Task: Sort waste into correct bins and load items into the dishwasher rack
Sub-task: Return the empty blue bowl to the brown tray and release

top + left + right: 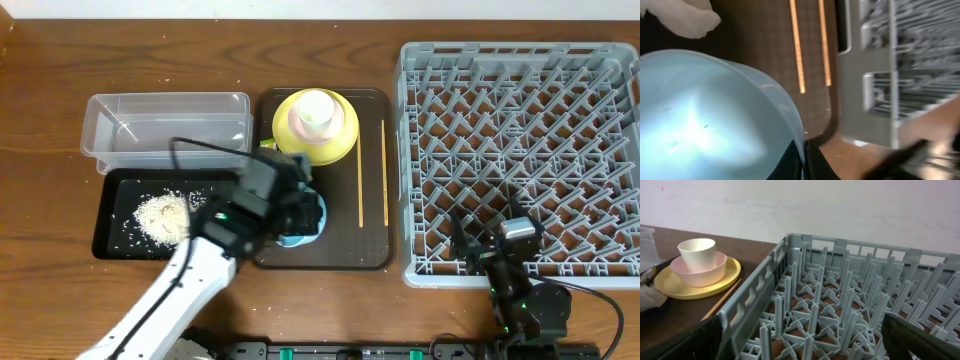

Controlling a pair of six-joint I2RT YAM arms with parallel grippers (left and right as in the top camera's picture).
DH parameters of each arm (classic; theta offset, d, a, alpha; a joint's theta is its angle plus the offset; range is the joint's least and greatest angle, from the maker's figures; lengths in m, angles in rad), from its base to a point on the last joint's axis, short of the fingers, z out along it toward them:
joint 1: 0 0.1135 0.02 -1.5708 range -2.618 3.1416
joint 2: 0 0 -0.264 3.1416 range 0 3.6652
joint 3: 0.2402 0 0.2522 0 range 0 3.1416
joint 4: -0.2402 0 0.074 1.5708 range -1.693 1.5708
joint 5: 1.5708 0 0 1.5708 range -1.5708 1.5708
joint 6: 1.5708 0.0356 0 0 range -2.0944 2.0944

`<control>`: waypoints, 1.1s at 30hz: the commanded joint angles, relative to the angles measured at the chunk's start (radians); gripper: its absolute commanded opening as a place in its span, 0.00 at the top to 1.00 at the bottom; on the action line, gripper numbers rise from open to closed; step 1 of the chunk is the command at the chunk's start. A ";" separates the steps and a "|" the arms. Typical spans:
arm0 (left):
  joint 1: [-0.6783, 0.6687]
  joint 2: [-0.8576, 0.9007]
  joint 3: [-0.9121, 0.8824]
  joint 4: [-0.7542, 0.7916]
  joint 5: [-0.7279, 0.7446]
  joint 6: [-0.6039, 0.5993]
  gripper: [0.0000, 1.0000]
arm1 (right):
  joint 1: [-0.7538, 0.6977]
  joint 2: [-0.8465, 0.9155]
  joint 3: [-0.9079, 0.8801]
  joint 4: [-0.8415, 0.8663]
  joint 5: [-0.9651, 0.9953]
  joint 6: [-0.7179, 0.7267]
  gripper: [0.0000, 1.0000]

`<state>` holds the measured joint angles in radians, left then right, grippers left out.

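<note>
The light blue bowl (318,220) is held above the brown serving tray (372,250), at lower centre of the overhead view, mostly hidden under the left arm. In the left wrist view it fills the lower left of the frame. There the left tool (802,162) looks closed on its rim, with one dark finger inside the wall and one outside. The right tool (805,342) stands wide and holds nothing, hanging over the near edge of the dishwasher rack (520,58) at lower right of the overhead view.

We judge the bowl to be light, stiff plastic with a thin, smooth wall. A pinch across the rim is the sensible hold, since the body is too broad for the jaws. A glossy wall held at one edge may swing or slip, though, so we would carry it slowly and steadily. The rack's upright pegs should take it tipped on edge between rows. The chopsticks (360,185), lying to the right of it on the tray, are thin and roll easily, so we would keep the bowl clear of them.
</note>
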<state>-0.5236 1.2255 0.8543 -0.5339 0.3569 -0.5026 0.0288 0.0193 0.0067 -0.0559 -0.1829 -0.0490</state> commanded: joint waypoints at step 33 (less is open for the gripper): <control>-0.183 0.214 0.013 0.091 -0.260 -0.057 0.83 | 0.010 0.000 -0.001 -0.004 0.006 -0.012 0.01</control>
<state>-0.7044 1.4372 0.8543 -0.4404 0.0986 -0.5518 0.0288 0.0193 0.0067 -0.0555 -0.1829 -0.0494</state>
